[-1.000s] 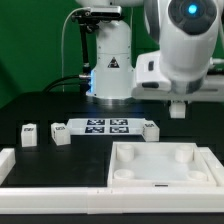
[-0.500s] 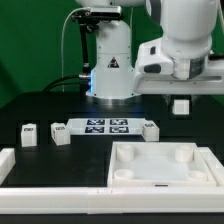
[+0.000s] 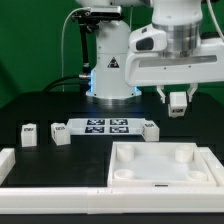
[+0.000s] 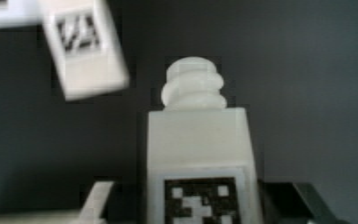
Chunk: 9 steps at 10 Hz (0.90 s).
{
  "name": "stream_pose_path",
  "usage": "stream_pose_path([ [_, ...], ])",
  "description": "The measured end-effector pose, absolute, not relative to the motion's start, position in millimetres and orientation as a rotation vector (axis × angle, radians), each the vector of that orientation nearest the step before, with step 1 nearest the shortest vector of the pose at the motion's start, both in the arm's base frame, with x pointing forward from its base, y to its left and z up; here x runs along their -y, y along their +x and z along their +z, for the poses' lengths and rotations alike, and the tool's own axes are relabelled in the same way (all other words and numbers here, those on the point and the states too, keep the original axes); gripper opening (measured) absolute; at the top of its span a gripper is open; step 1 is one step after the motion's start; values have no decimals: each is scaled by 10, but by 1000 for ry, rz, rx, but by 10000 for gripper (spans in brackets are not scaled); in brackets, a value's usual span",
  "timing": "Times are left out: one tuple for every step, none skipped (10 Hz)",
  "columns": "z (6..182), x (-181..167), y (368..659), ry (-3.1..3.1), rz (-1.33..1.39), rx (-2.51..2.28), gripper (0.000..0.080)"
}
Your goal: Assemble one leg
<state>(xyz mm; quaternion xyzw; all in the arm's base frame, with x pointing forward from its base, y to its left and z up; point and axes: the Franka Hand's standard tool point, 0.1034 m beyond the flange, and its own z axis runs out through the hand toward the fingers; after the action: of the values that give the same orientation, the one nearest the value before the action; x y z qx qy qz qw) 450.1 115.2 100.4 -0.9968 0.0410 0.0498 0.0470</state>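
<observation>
White leg (image 3: 178, 103): we see it clamped in the gripper (image 3: 177, 101) at upper right, long axis roughly level, ribbed tip away from the wrist; its square tag (image 4: 202, 201) is too blurred to read.

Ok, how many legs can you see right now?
4: two legs stand at the exterior view's left of the marker board, one by its other end, one held in the tool. None seems hidden.

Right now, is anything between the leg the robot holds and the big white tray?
Nothing I can see. The leg hangs in the gripper, up in the air, with only open space between it and the tray.
</observation>
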Motion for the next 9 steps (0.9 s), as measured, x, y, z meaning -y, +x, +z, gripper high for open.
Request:
stream_pose_path([
  [994,-1176,4518,-3042,13,-123,289],
  [989,-1196,4517,-3034,-143,-118,289],
  [978,-1211,4498,-3027,-226,-109,289],
  [982,-1228,4511,-3015,-314,-101,289],
  [971,-1225,4517,-3015,-326,-87,290],
  [982,-1180,4648,-3023,-326,-3,290],
  [1005,-1153,4867,-3021,-354,41,290],
  [1020,-1141,5086,-3018,-381,80,290],
  [1056,-1136,5276,-3012,-425,105,290],
])
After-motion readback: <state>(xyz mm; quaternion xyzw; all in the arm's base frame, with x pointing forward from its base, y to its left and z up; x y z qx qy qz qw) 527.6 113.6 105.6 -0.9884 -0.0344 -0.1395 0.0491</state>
